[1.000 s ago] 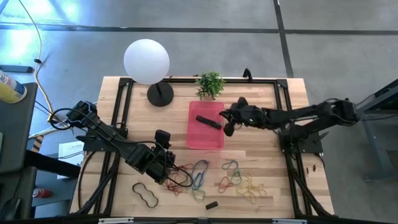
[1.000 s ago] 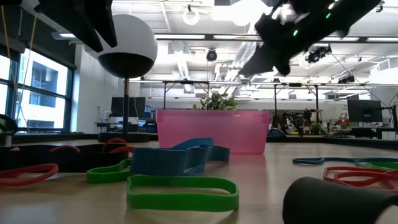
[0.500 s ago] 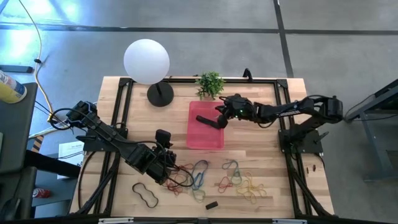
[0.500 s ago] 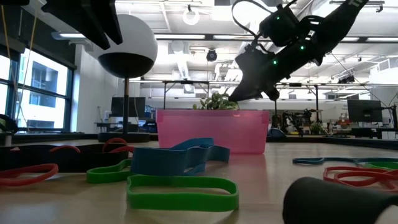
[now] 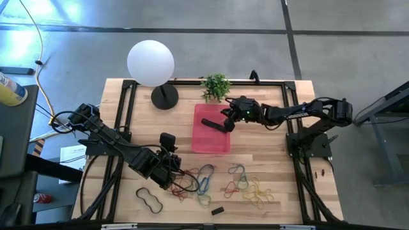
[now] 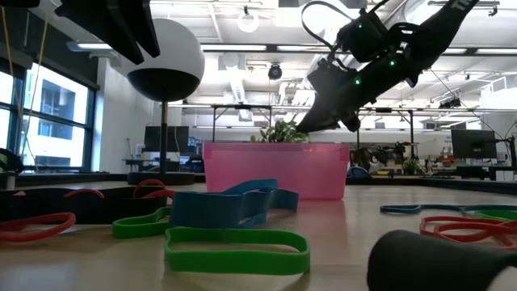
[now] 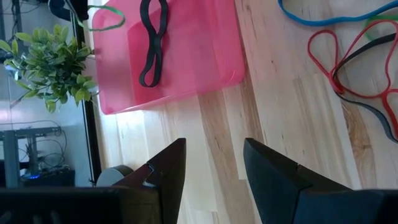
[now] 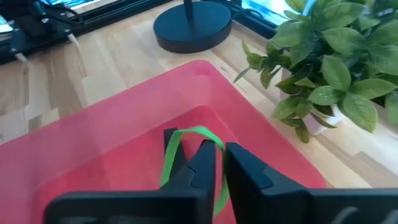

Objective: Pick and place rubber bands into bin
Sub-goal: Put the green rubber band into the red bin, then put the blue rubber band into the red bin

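High view: the right gripper (image 5: 225,121) hangs over the far right part of the pink bin (image 5: 211,145), which already has a black band (image 5: 214,124) lying in it. The left gripper (image 5: 174,171) is raised at the near left, beside the pile of rubber bands (image 5: 217,182) spread across the near side of the table (image 5: 275,160), right of it.

Low view: the right gripper (image 6: 323,121) hovers just above the bin's (image 6: 275,170) rim; green band (image 6: 238,249) and blue band (image 6: 234,206) lie nearer.

Left wrist view: the left fingers (image 7: 273,171) stand apart, nothing between them.

Right wrist view: the right fingers (image 8: 245,168) are nearly together, a green loop (image 8: 186,152) draped on one tip above the bin floor; whether it is pinched I cannot tell. A potted plant (image 8: 329,62) stands just beyond.
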